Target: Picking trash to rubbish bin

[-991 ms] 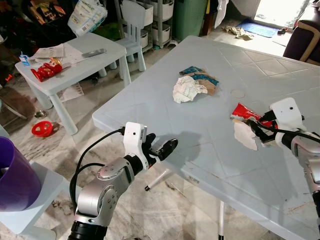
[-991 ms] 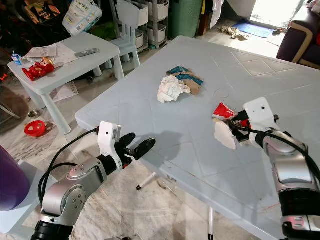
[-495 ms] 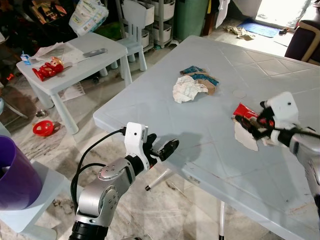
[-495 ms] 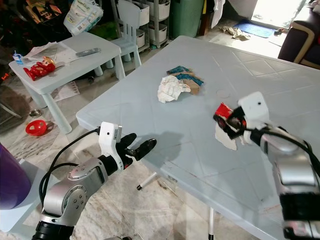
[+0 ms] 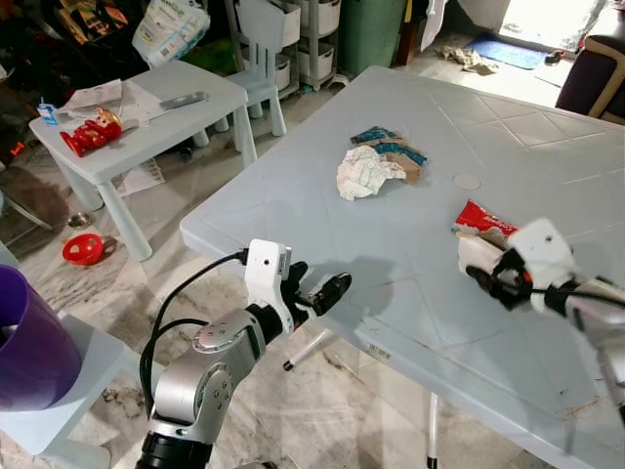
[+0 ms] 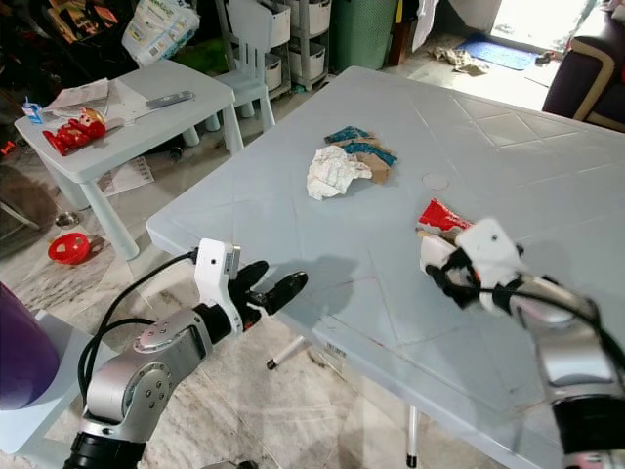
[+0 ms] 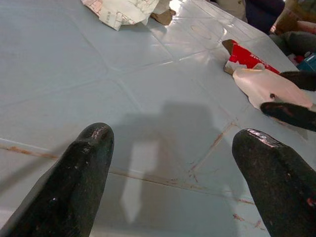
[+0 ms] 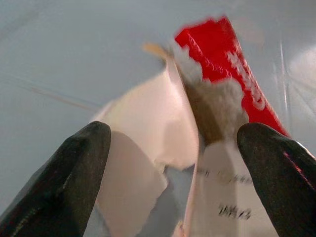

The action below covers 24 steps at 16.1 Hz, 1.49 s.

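A red wrapper (image 5: 485, 217) and a white scrap of paper (image 5: 477, 254) lie together on the right side of the pale blue table (image 5: 293, 210). My right gripper (image 5: 493, 283) hovers open at the near edge of the white paper. In the right wrist view its fingers (image 8: 79, 173) straddle the white paper (image 8: 143, 133) and red wrapper (image 8: 232, 69) without touching them. Farther back lies a crumpled white paper (image 5: 363, 176) with blue and brown wrappers (image 5: 398, 156). My left gripper (image 5: 317, 285) is open and holds nothing, at the table's near left edge.
A purple bin (image 5: 29, 342) stands at my lower left on a low white stand. A small white table (image 5: 146, 112) with a red toy and papers is at the back left, with a child's chair (image 5: 259, 49) behind it. A white table leg with a black foot stands under the table edge.
My right gripper has drawn back toward me, from over the red wrapper to the near edge of the white paper. The trash and my left arm have stayed put.
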Tool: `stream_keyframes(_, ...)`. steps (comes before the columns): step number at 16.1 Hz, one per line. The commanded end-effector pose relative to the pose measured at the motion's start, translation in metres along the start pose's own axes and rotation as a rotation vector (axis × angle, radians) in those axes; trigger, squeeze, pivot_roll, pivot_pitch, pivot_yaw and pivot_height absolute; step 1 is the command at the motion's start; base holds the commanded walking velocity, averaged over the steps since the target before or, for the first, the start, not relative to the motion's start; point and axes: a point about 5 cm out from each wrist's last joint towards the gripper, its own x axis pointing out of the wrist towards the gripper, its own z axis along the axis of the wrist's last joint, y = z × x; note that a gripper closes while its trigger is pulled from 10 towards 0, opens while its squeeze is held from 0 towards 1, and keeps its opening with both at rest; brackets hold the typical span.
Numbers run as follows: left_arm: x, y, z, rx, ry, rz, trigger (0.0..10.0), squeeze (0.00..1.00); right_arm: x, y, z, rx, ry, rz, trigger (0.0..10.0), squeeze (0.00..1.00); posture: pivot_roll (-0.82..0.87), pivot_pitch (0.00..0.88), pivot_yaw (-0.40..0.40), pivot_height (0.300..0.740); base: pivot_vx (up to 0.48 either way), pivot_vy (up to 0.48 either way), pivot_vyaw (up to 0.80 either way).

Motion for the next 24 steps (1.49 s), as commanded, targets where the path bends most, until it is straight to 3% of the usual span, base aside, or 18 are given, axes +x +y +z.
stream_keyframes(1, 0.001, -0.002, 0.003, 0.022, 0.001, -0.001, 10.0, 0.00, 0.002, 0.000, -0.006, 0.025, 0.014, -0.043, 3.2, 0.00, -0.07, 0.097, -0.014, 0.740, 0.000, 0.000, 0.00)
stream_keyframes(2, 0.001, -0.001, 0.003, 0.023, -0.001, 0.000, 10.0, 0.00, 0.005, 0.003, -0.008, 0.054, 0.016, -0.063, 0.0, 0.00, -0.07, 0.096, -0.015, 0.740, 0.000, 0.000, 0.00)
stream_keyframes(5, 0.001, -0.001, 0.004, 0.024, -0.004, 0.003, 10.0, 0.00, 0.011, 0.012, -0.012, 0.143, 0.003, -0.084, 0.0, 0.00, -0.07, 0.095, -0.018, 0.740, 0.000, 0.000, 0.00)
stream_keyframes(9, 0.002, -0.002, 0.003, 0.024, -0.005, 0.004, 10.0, 0.00, 0.017, 0.024, -0.007, 0.155, -0.028, -0.060, 0.0, 0.00, -0.07, 0.094, -0.021, 0.740, 0.000, 0.000, 0.00)
stream_keyframes(16, 0.004, -0.002, 0.003, 0.023, -0.011, 0.006, 10.0, 0.00, 0.017, 0.024, -0.002, 0.157, -0.047, -0.043, 0.0, 0.00, -0.08, 0.091, -0.026, 0.740, 0.000, 0.000, 0.00)
stream_keyframes(19, 0.005, -0.001, 0.005, 0.028, -0.015, 0.011, 10.0, 0.00, 0.018, 0.031, 0.003, 0.184, -0.073, 0.004, 0.0, 0.00, -0.08, 0.089, -0.027, 0.740, 0.000, 0.000, 0.00)
stream_keyframes(24, 0.006, -0.002, 0.005, 0.030, -0.014, 0.010, 10.0, 0.00, 0.015, 0.056, 0.013, 0.227, -0.132, 0.160, 0.0, 0.00, -0.08, 0.089, -0.023, 0.740, 0.000, 0.000, 0.00)
